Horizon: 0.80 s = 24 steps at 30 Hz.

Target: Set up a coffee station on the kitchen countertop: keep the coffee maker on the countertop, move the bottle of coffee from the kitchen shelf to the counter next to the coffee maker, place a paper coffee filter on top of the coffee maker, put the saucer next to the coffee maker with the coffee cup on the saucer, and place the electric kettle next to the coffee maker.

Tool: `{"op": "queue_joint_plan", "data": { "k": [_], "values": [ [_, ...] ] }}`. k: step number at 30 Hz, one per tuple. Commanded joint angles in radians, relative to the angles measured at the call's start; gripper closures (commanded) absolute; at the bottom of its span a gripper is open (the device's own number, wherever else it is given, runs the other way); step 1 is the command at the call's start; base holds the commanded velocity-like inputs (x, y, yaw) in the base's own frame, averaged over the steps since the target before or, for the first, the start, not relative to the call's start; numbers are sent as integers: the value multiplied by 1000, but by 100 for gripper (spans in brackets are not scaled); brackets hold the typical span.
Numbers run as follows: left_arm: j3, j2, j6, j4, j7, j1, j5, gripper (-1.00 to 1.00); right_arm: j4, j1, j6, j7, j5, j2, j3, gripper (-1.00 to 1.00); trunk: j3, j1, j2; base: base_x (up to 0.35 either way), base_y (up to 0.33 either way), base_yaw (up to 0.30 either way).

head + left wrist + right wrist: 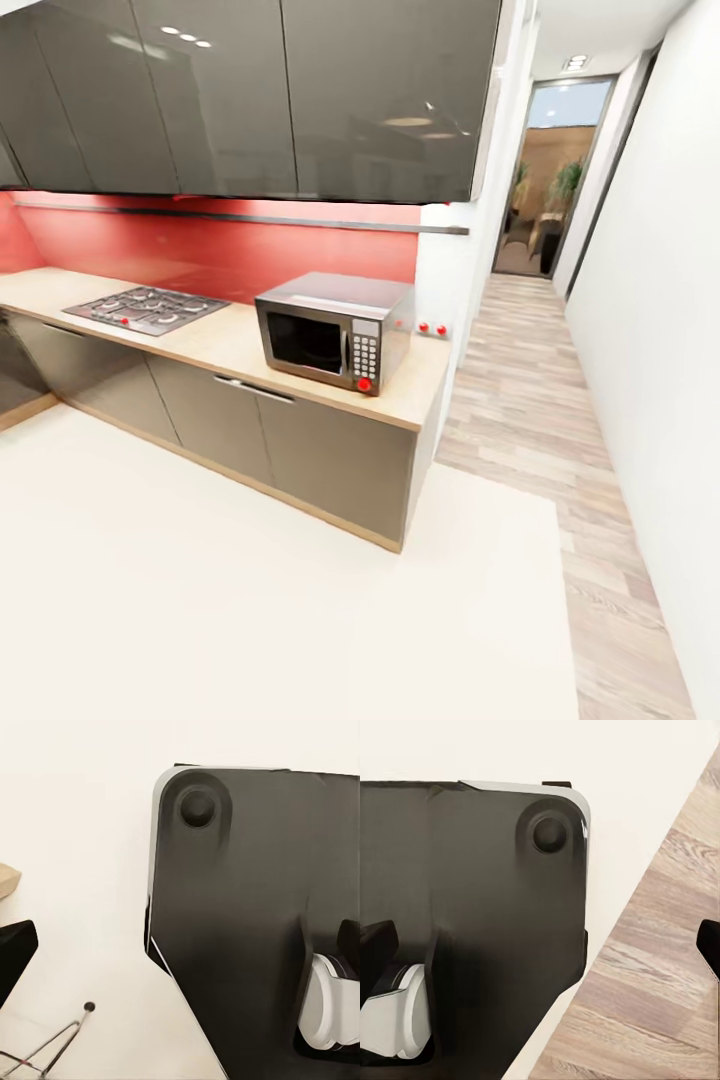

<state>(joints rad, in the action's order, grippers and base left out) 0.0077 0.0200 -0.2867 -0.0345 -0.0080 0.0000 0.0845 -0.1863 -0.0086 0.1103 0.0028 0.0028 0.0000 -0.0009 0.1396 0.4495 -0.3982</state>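
None of the coffee things were in sight, just the long beige wood-look kitchen countertop (225, 345) with a silver microwave (335, 330). You were driving around looking. Gripper states: I couldn't tell.

A microwave (335, 330) and hob (147, 307) occupy the kitchen countertop (225, 345); bare worktop lies between.

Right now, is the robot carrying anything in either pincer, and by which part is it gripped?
It cannot be told. The wrist views look down on the robot's dark base and the floor, with no carried thing in sight; the head view faces the kitchen countertop and a microwave.
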Motion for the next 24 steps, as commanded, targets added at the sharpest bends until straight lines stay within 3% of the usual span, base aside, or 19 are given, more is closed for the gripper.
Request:
{"op": "queue_joint_plan", "data": {
  "k": [1, 24],
  "values": [
    [0, 0, -2, -1, -1, 0, 8, -100, 1, -1, 3, 0, 0, 0, 0, -100, 2, 1, -2, 0, 0, 278],
    [-2, -4, 0, -2, -1, 0, 8, -100, 1, -1, 3, 0, 0, 0, -1, -100, 2, 1, -2, 0, 0, 278]
  ]
}}
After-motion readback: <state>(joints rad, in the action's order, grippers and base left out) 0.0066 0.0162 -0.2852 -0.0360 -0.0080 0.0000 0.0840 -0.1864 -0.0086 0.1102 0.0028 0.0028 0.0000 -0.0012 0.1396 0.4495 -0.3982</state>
